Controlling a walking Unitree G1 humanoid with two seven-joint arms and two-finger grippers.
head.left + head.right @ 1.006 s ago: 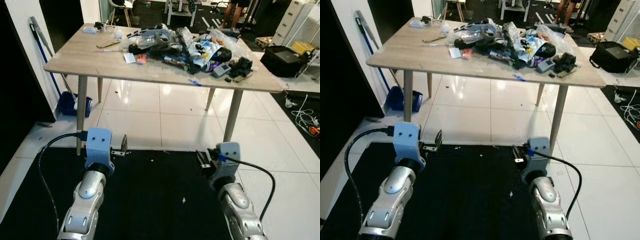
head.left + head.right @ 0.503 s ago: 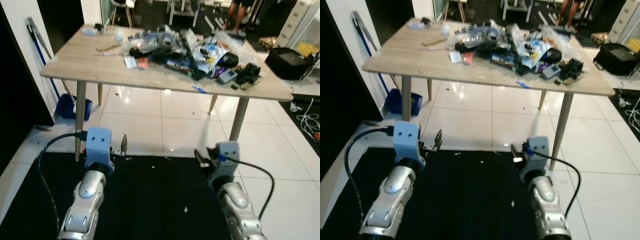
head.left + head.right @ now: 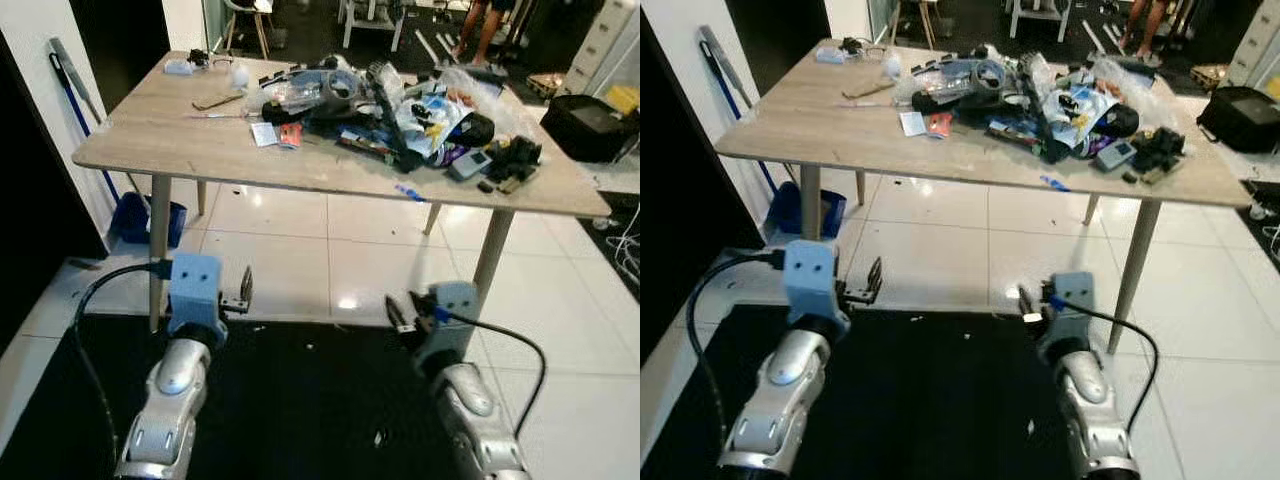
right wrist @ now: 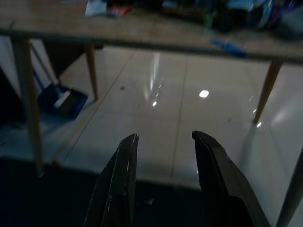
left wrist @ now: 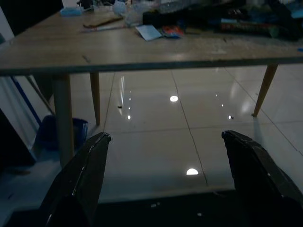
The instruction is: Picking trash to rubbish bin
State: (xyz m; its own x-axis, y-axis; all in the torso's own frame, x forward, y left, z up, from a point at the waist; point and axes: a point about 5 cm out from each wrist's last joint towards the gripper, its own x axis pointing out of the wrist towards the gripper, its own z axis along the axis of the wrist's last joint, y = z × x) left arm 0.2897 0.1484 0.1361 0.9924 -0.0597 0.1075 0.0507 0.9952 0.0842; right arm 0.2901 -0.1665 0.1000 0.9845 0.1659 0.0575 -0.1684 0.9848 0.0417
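Note:
A pile of trash (image 3: 390,100), made of wrappers, plastic bags, cables and small dark items, covers the right half of a light wooden table (image 3: 150,140). A few scraps (image 3: 278,133) and small bits (image 3: 215,98) lie to the pile's left. Both grippers are held low in front of me, short of the table and below its top. My left gripper (image 3: 245,290) is open, its fingers (image 5: 90,165) spread wide with nothing between them. My right gripper (image 3: 398,312) is open with a narrower gap between its fingers (image 4: 123,161) and holds nothing.
A black mat (image 3: 300,400) lies under my arms, with white tile floor (image 3: 300,250) beyond it. A blue dustpan (image 3: 135,215) and a broom handle (image 3: 75,75) lean by the left wall. A black bag (image 3: 590,105) sits at the right. A person's legs (image 3: 480,25) stand far behind.
The whole view has shifted: the table now looks nearer and sits lower in the picture, so the camera moved towards it. Both arms keep the same pose and both grippers stay open.

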